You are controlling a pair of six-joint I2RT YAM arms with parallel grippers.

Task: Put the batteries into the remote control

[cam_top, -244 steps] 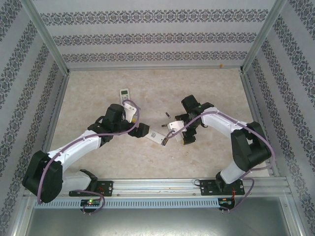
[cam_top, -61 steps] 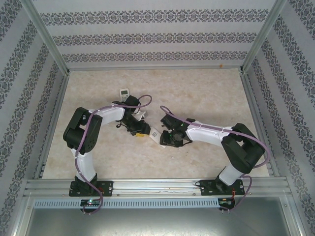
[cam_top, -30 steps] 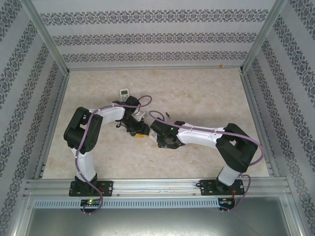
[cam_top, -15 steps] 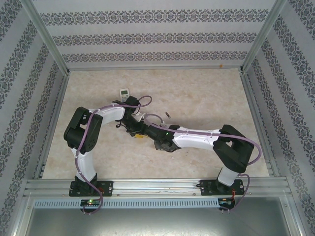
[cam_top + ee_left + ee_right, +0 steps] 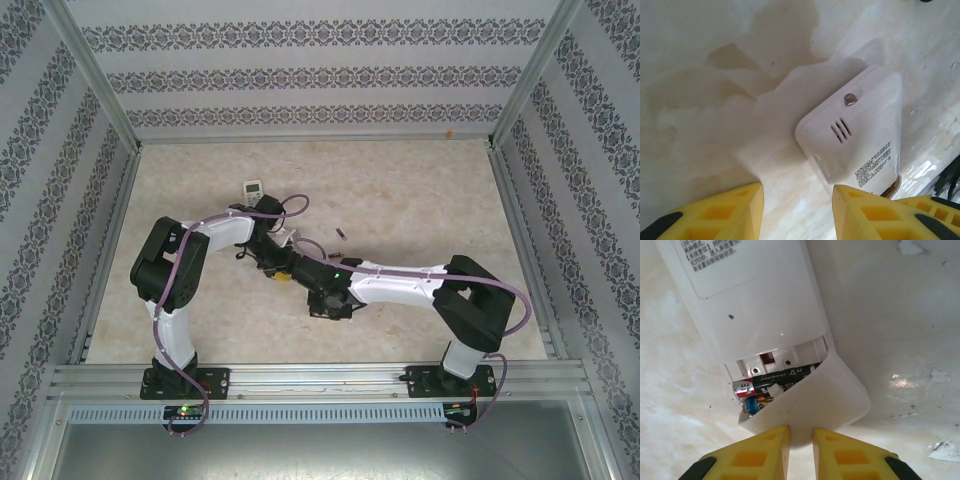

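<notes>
Two batteries lie in the remote control's (image 5: 750, 300) open bay, just beyond the right gripper (image 5: 801, 440). Its fingers stand narrowly apart at the loose cover's (image 5: 825, 400) edge; any grip is unclear.

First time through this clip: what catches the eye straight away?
The remote lies back up mid-table with its battery bay open. Two batteries sit inside and the cover is only half on, with the right pincer at its edge. From above, a loose battery lies just beyond, and a second remote sits farther back on the left.
</notes>
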